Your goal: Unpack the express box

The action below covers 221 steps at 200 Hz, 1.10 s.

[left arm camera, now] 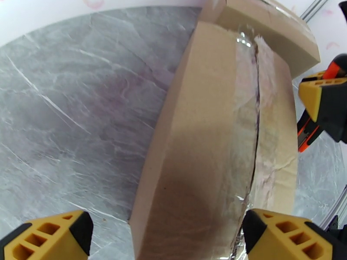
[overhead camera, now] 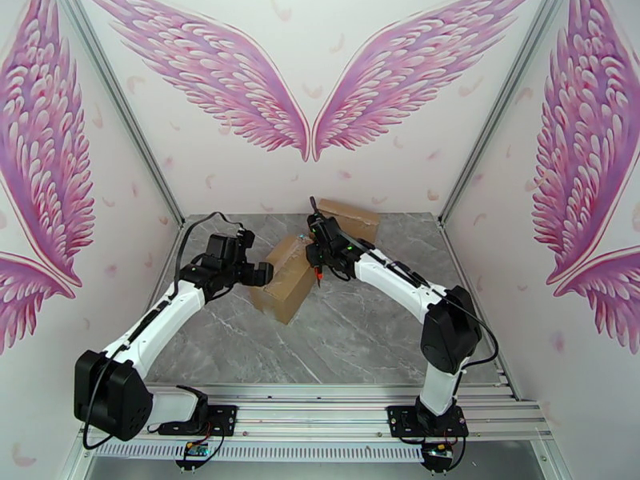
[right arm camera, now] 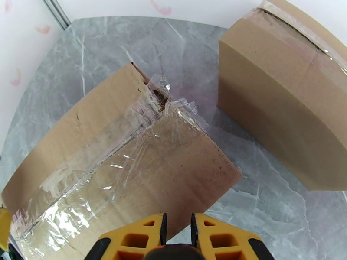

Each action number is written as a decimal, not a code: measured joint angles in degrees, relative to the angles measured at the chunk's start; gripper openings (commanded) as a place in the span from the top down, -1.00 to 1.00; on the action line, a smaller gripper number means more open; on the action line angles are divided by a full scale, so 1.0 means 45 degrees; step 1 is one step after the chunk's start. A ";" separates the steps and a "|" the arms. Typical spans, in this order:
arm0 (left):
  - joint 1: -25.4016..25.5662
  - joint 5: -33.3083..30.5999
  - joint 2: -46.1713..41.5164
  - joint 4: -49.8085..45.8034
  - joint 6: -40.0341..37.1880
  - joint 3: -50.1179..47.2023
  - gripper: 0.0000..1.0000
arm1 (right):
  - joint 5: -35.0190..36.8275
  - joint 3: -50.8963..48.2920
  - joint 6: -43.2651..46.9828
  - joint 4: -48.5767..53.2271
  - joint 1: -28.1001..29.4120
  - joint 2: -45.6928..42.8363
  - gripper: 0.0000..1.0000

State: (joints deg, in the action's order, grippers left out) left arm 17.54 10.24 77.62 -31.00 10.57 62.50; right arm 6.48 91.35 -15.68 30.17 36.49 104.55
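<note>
A brown express box (overhead camera: pixel 284 286) lies mid-table, its taped seam (left arm camera: pixel 256 126) slit along the top. My left gripper (overhead camera: pixel 264 274) is open at the box's left end. In the left wrist view the box (left arm camera: pixel 208 161) lies between the spread fingers of that gripper (left arm camera: pixel 169 239); the right finger is against the box and the left one stands clear. My right gripper (overhead camera: pixel 318 254) hovers over the box's far right edge, shut on an orange-and-black cutter (left arm camera: pixel 309 135). In the right wrist view its fingers (right arm camera: pixel 134 239) are nearly closed above the crinkled tape (right arm camera: pixel 130 170).
A second sealed cardboard box (overhead camera: pixel 350 218) (right arm camera: pixel 286 96) stands behind the first, near the back wall. The grey marble table (overhead camera: pixel 360 338) is bounded by walls at left, right and back. A metal rail (overhead camera: pixel 320 418) with the arm bases runs along the near edge.
</note>
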 measured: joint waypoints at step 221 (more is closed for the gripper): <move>0.5221 0.3002 0.0194 0.0136 0.1015 0.0034 -0.89 | -0.1515 0.2696 0.1841 -0.0233 -0.0423 0.1569 0.96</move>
State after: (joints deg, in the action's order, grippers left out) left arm 41.04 23.75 78.50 -30.39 15.14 62.65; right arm -0.34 103.48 -7.40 29.12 34.59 111.61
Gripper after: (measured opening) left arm 0.950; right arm 0.211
